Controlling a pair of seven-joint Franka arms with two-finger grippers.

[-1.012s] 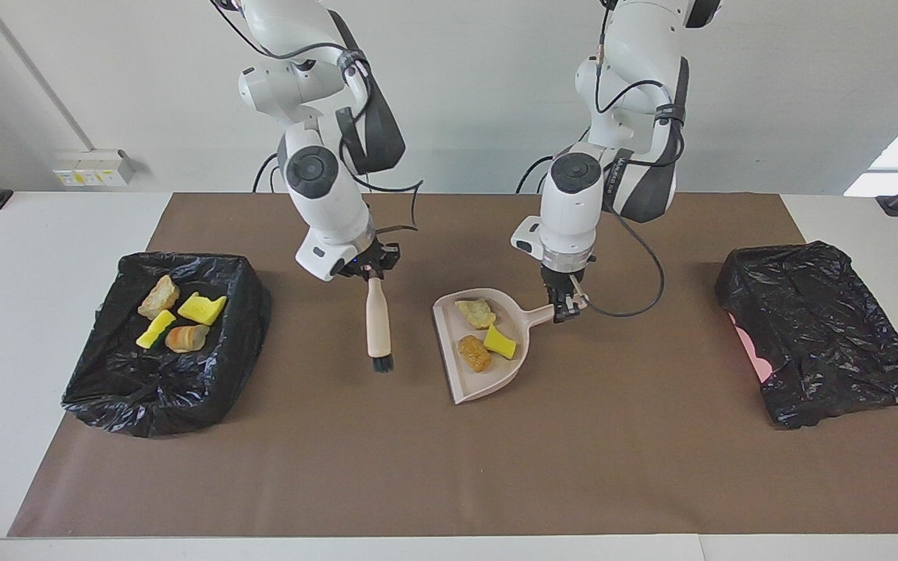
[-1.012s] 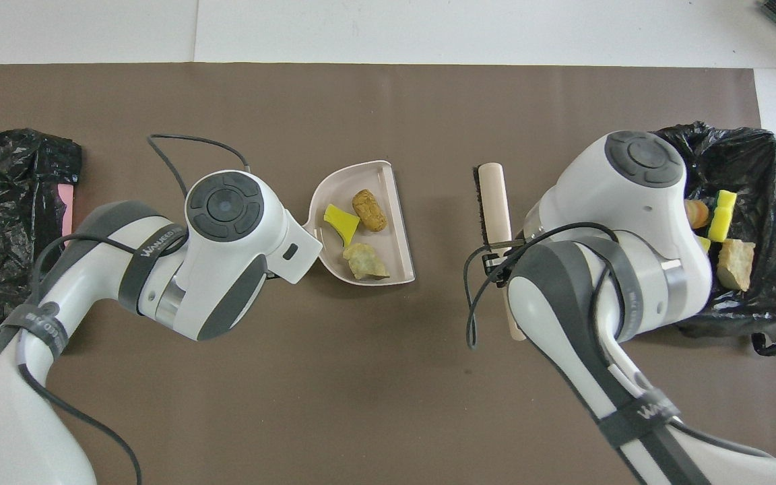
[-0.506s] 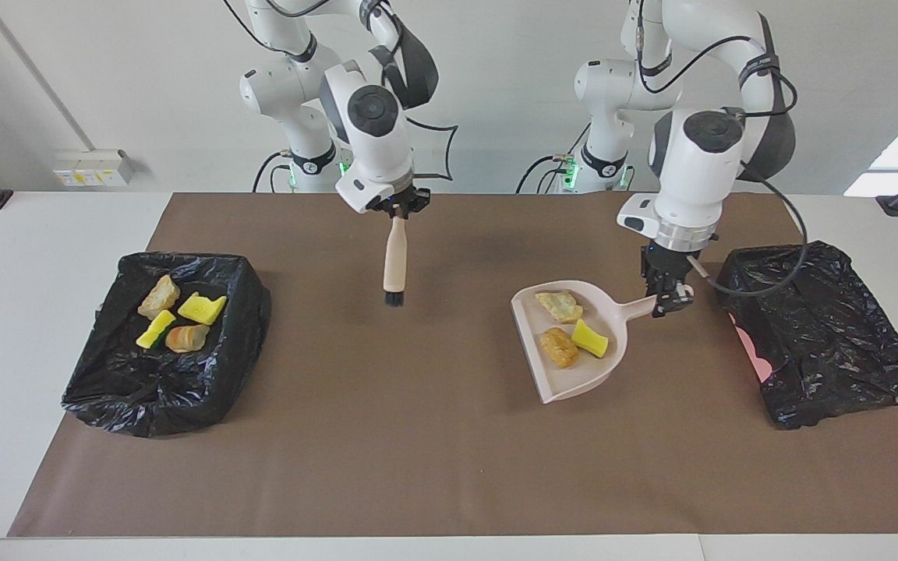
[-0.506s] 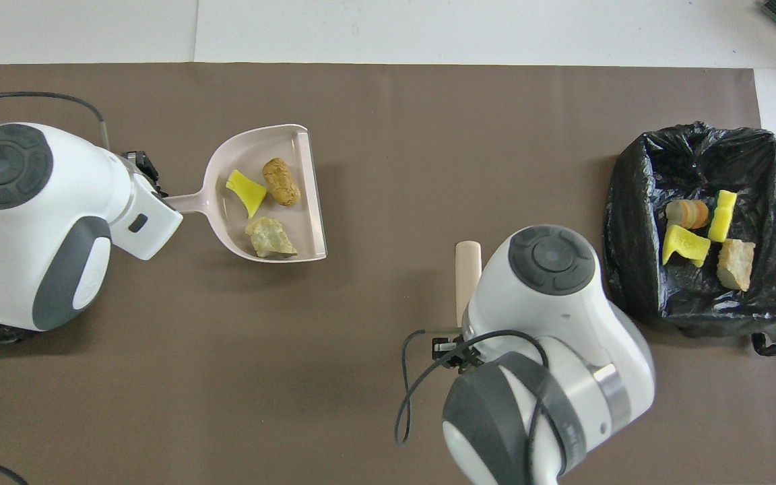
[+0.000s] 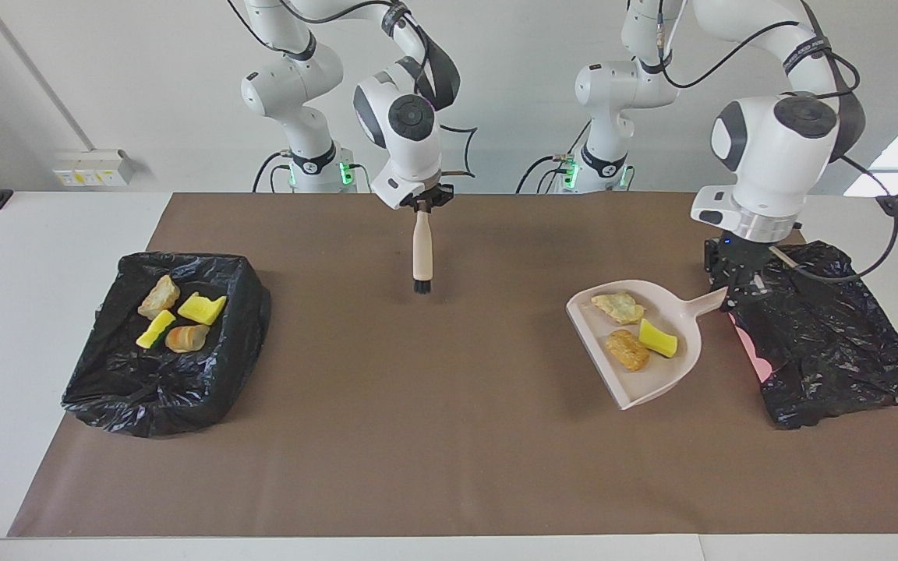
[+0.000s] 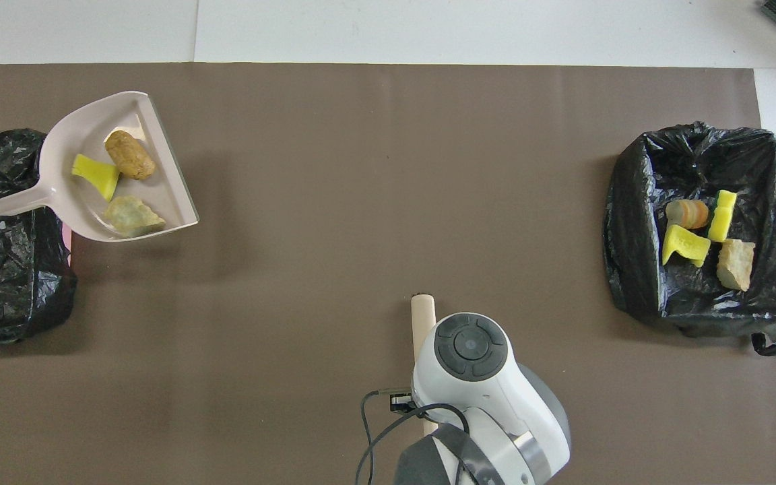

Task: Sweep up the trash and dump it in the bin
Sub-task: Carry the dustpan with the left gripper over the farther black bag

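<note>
My left gripper [image 5: 733,291] is shut on the handle of the pale pink dustpan [image 5: 648,366], holding it in the air beside the black-bagged bin [image 5: 823,343] at the left arm's end. Three pieces of trash lie in the pan: a beige lump [image 5: 618,307], an orange-brown piece [image 5: 626,350] and a yellow sponge bit [image 5: 658,337]. In the overhead view the dustpan [image 6: 78,128] overlaps that bin's edge [image 6: 4,283]. My right gripper [image 5: 422,206] is shut on a wooden brush [image 5: 421,249], which hangs bristles down over the mat near the robots.
A second black-bagged bin [image 5: 160,389] at the right arm's end holds several pieces of trash [image 5: 201,308]. A brown mat [image 5: 418,436] covers the table's middle. Something pink [image 5: 753,351] shows under the bag of the bin at the left arm's end.
The left arm has carried the loaded dustpan from the mat's middle to the bin at its own end. The right arm has drawn the brush back toward the robots.
</note>
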